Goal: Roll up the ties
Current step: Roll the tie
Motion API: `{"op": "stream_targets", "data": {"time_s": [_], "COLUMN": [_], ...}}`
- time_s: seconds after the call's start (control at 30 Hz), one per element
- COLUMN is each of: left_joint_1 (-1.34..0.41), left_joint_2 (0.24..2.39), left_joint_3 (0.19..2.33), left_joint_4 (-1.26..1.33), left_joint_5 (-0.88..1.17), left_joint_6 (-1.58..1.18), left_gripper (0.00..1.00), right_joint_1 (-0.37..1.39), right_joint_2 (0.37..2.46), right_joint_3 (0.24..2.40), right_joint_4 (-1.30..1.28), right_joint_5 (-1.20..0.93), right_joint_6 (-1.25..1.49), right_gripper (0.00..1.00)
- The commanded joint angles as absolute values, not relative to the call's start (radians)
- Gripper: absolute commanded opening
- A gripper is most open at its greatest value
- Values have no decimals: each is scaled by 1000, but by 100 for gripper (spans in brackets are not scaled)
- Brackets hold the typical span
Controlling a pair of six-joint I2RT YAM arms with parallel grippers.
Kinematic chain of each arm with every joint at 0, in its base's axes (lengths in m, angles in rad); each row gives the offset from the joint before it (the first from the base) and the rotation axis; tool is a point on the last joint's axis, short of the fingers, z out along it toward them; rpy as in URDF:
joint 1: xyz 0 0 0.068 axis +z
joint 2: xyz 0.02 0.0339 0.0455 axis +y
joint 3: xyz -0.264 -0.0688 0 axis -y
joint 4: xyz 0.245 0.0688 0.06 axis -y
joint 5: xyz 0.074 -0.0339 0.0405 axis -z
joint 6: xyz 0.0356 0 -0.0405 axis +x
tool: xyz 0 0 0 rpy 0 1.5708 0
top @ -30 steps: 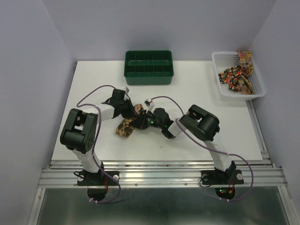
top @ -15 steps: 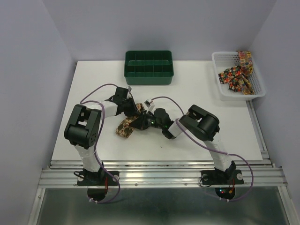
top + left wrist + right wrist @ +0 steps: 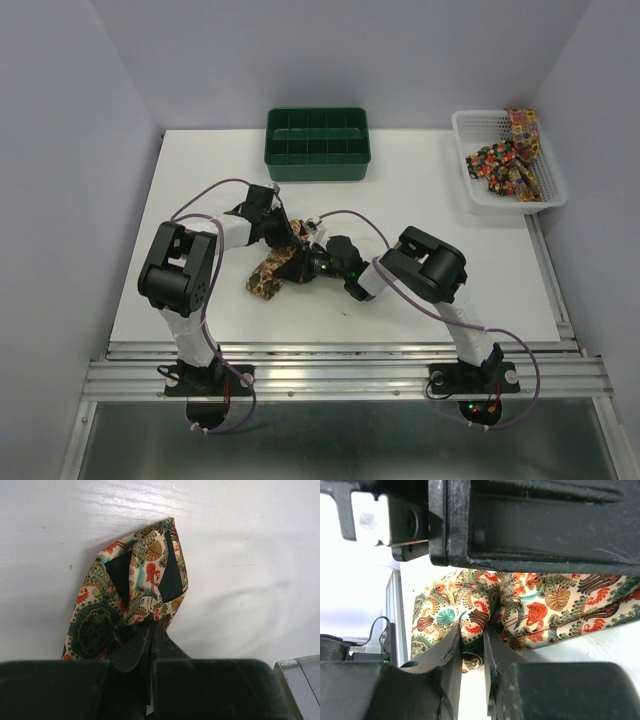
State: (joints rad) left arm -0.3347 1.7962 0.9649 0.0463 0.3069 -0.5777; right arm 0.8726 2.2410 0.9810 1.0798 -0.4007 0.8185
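Note:
One tie (image 3: 268, 275), with a brown, tan and red print, lies bunched on the white table left of centre. My left gripper (image 3: 291, 238) is shut on its upper end. In the left wrist view the pointed, folded tip of the tie (image 3: 147, 572) sticks out beyond the left gripper (image 3: 151, 626). My right gripper (image 3: 301, 263) sits just below it. In the right wrist view the right gripper (image 3: 472, 636) pinches a fold of the tie (image 3: 545, 605), directly beneath the left gripper's dark body (image 3: 530, 520). More ties (image 3: 503, 160) lie heaped in the white basket.
A green compartment tray (image 3: 317, 145) stands at the back centre. The white mesh basket (image 3: 462, 135) is at the back right corner. Both arms fold low over the table's middle, with their cables looping above them.
The left arm's elbow has swung right and the left gripper has shifted slightly right with the tie end. The right gripper has crept a little toward the tie and kept its hold.

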Motion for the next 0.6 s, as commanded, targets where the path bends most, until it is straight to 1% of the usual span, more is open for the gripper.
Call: {"op": "stream_targets", "data": {"time_s": [0.0,0.33,0.57], "left_joint_1": [-341,-341,-341], "left_joint_2": [1841,1855,1851], "left_joint_3": [969,997,992], "left_joint_4": [21,17,14], "left_joint_5": [204,175,158], "left_joint_6": [-557,-584,-575], "left_gripper": [1,1,1], "right_joint_1": [900,917,927], "right_joint_2": [2257,2244,2238], "right_joint_3": [957,951,973], "right_joint_4": [1058,1075,1019], "right_joint_5": [-423,-388,-393], "right_joint_6": [822,842,796], "right_gripper": [1,1,1]}}
